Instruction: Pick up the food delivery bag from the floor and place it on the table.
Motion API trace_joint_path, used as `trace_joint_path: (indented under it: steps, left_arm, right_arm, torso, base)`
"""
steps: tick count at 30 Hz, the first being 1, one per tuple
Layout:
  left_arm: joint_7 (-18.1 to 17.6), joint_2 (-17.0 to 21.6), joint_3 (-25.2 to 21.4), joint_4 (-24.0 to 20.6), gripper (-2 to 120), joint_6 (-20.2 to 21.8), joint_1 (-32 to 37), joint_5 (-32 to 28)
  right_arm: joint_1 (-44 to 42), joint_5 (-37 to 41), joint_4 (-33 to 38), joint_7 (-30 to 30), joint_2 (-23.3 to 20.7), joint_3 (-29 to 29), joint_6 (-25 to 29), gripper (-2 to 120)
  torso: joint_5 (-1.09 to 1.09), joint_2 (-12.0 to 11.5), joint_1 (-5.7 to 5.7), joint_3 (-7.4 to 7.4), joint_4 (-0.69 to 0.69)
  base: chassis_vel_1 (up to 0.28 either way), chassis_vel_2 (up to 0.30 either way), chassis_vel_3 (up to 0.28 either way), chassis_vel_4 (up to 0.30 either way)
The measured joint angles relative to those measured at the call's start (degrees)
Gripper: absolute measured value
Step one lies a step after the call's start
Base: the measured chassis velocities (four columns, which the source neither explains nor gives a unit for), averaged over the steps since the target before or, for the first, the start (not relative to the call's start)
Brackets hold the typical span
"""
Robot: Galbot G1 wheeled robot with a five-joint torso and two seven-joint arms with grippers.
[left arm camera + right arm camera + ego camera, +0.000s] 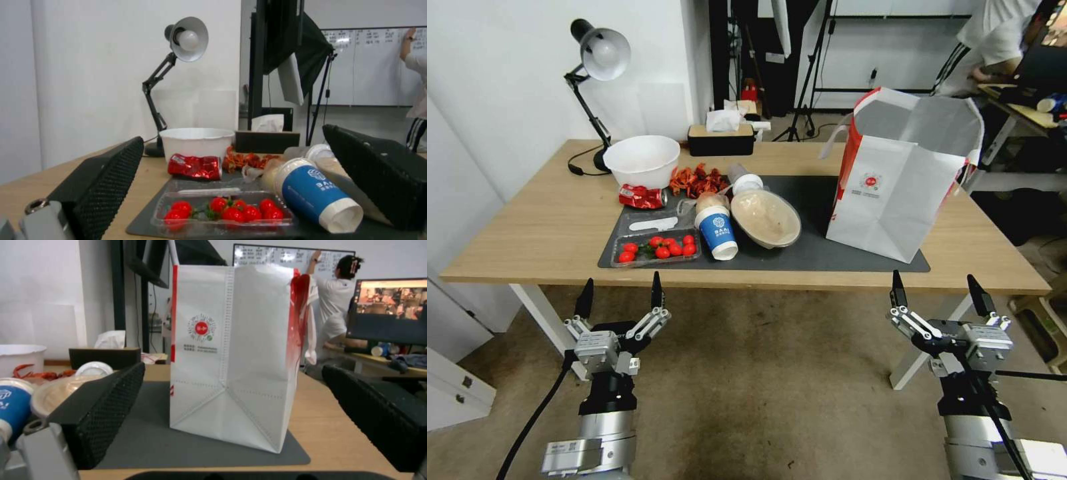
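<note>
Bag (231, 356) print unreadable; blue cup (11, 406) cut off.

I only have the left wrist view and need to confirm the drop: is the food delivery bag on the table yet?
Observer: Yes. In the head view the food delivery bag stands upright on the table, at the right end of the dark mat.
Operator: Is the right gripper holding it?
Observer: No. The right gripper is open, near the table's front edge and apart from the bag.
Operator: Is the bag's top closed?
Observer: No. Its mouth is open, with the silver lining showing.
</note>
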Motion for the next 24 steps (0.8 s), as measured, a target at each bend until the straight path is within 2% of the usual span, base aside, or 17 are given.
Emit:
trace_joint_path:
  steps: [24]
  left_arm:
    - [-0.57, 0.11, -0.25, -0.31, 100, 0.53, 0.02, -0.02]
  right_arm:
    - [-0.61, 1.08, 0.0, -0.02, 0.65, -1.17, -0.95, 100]
  torso:
    - [0.0, 0.0, 0.0, 0.0, 0.0]
  base:
    - [0.0, 0.0, 0.0, 0.0]
